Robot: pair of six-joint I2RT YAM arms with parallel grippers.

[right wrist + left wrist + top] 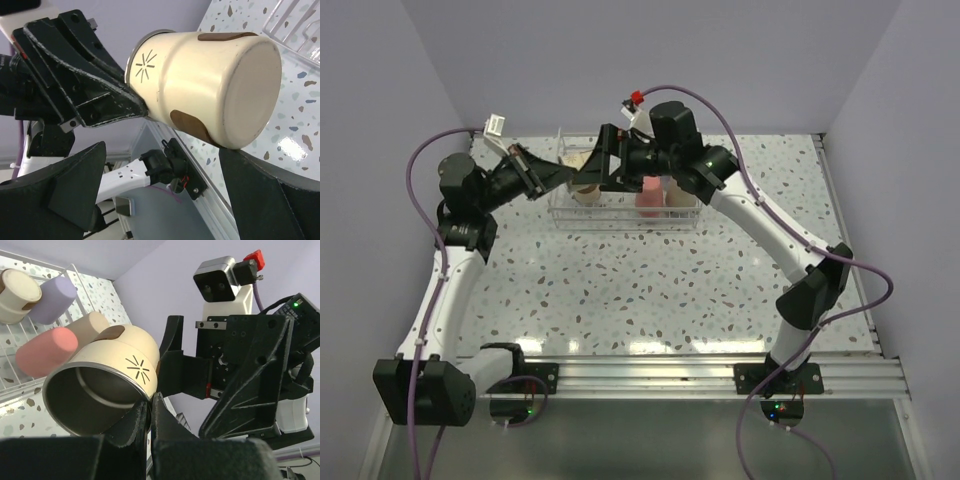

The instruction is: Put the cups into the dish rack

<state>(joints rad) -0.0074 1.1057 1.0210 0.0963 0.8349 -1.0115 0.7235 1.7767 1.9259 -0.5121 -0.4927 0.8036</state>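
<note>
Gently shut spread right claw (162,155) on cup (210,75) base before freeing left claw (149,420), pinching rim, at 10 o'clock of rack (620,222).

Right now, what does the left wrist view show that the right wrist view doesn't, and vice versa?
Left wrist only: the cream cup's silvery inside, and the pink cup, lavender cup and beige cup in the dish rack. Right wrist only: the cream cup's flat base. Both: that cup, starburst mark showing, pinched at its rim by the left pincer, with the open right pincer alongside.
</note>
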